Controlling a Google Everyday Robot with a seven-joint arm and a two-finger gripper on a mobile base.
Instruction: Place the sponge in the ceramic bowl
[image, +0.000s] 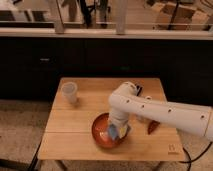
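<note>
The glossy orange-red ceramic bowl (101, 131) sits on the wooden table (75, 140), front centre. My white arm reaches in from the right and bends down over the bowl's right half. The gripper (118, 132) hangs at the end of it, inside the bowl's rim. A light-blue sponge (114, 133) shows at the gripper tip, over the bowl's right inner side. I cannot tell whether it is still held or resting in the bowl.
A translucent white plastic cup (70, 93) stands at the table's back left. A small dark-red oval piece (153, 127) lies right of the bowl, partly behind my arm. A dark object (138, 90) lies at the back edge. Dark cabinets run behind the table.
</note>
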